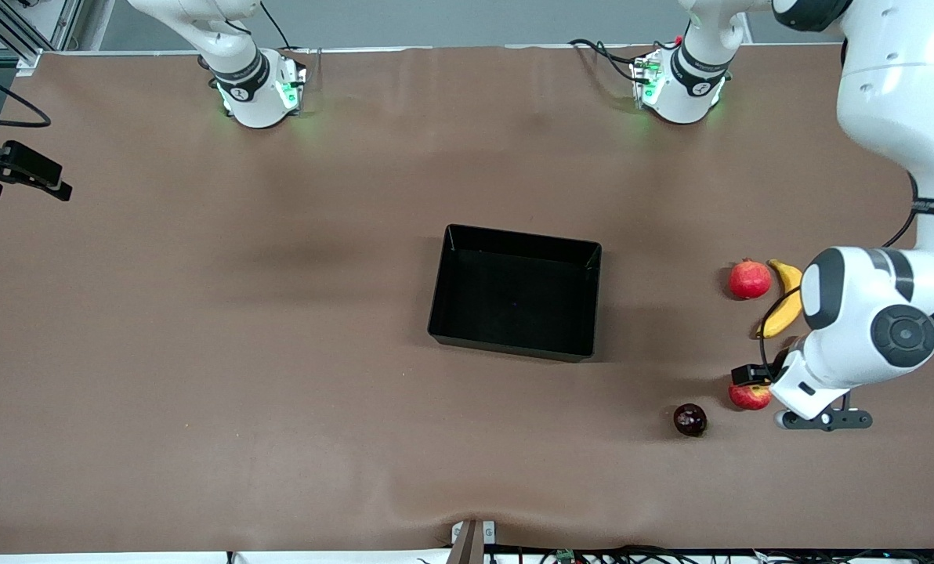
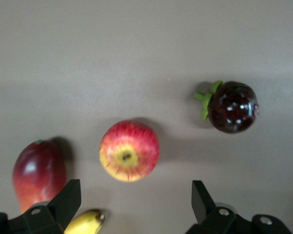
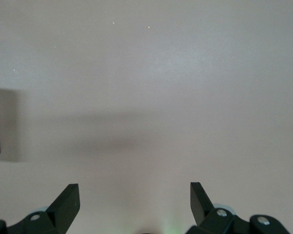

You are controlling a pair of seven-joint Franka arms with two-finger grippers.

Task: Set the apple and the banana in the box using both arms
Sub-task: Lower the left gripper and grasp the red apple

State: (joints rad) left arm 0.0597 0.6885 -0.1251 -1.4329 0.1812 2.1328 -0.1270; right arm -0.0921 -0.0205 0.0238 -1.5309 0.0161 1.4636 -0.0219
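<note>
The apple (image 1: 749, 397) (image 2: 129, 150), red with yellow patches, lies on the brown table at the left arm's end. It is nearer to the front camera than the banana (image 1: 784, 301) (image 2: 85, 222). My left gripper (image 2: 135, 187) hangs open well above the table beside the apple, which lies just ahead of the fingertips and apart from them. The left arm's wrist covers part of the apple and the banana in the front view. The black box (image 1: 522, 237) stands empty mid-table. My right gripper (image 3: 134, 190) is open over bare table and holds nothing; it shows at the left edge of the front view.
A pinkish-red round fruit (image 1: 750, 279) (image 2: 39, 173) lies beside the banana. A dark maroon fruit (image 1: 689, 419) (image 2: 232, 107) sits near the apple, toward the box. My black right gripper juts in at the right arm's end of the table.
</note>
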